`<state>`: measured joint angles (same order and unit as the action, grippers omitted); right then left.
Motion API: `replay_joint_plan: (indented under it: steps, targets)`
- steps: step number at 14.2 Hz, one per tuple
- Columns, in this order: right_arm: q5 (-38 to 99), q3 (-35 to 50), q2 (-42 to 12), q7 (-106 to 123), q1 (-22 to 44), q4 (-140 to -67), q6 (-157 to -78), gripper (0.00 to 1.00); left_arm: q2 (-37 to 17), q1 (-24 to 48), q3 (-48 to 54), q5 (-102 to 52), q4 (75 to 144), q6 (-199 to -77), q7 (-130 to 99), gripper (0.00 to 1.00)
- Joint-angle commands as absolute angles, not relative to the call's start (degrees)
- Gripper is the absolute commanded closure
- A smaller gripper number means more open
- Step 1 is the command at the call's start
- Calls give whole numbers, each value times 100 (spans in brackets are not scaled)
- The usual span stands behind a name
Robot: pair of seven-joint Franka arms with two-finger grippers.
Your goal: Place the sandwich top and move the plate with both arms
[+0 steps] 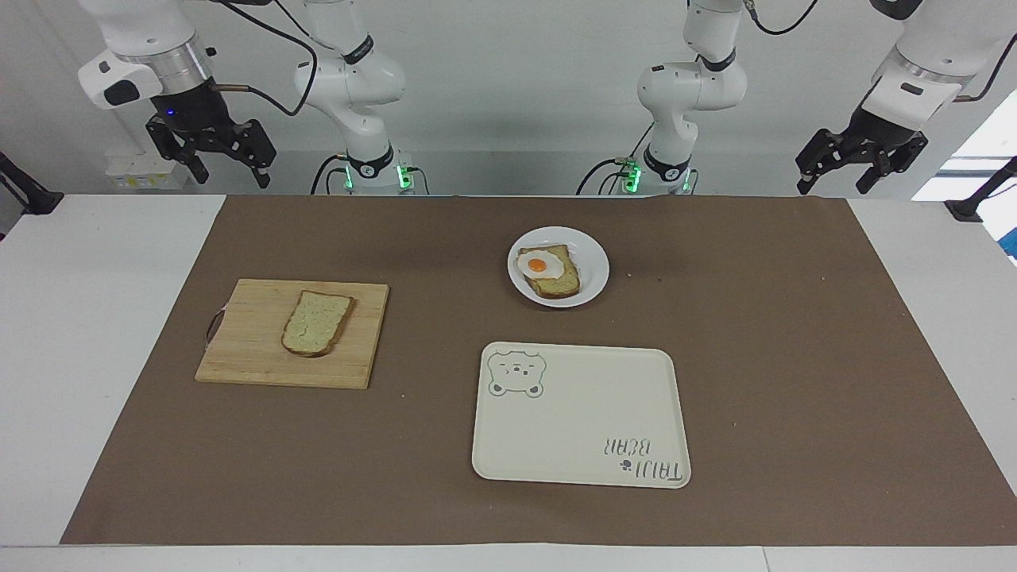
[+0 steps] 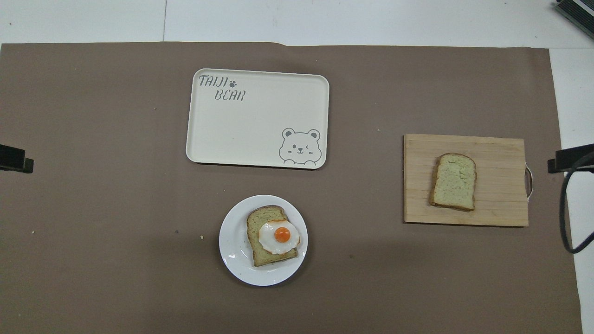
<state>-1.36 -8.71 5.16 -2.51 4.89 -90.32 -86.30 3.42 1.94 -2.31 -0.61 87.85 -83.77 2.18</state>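
Nothing picked up yet, both arms parked high at the robots' edge of the counter (image 1: 95,334)

The sandwich top (image 1: 317,322) lay flat on the cutting board (image 1: 262,357) toward the right arm's end, probably so it could be picked off cleanly. The plate (image 1: 592,280) with the egg-topped slice (image 1: 550,271) sat nearer the robots than the bear tray (image 1: 580,429), likely its destination. The right pincer (image 1: 210,155) and left pincer (image 1: 862,163) both hung spread and empty.

Pale speckled bread (image 1: 317,322), brown crust; white plate (image 1: 592,280); cream tray (image 1: 580,445), grey bear print, perhaps winking.
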Motion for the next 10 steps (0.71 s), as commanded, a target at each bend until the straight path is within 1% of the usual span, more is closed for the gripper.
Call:
replay_joint_plan:
  steps: [1,10]
  targets:
    - [-202,-861,501,-264,448,-9009,-8692,0,352,229,-246,0,8701,-8262,167,0]
    - [-290,-870,519,-264,431,-9026,-8640,0,352,176,-246,0,8701,-8244,158,0]
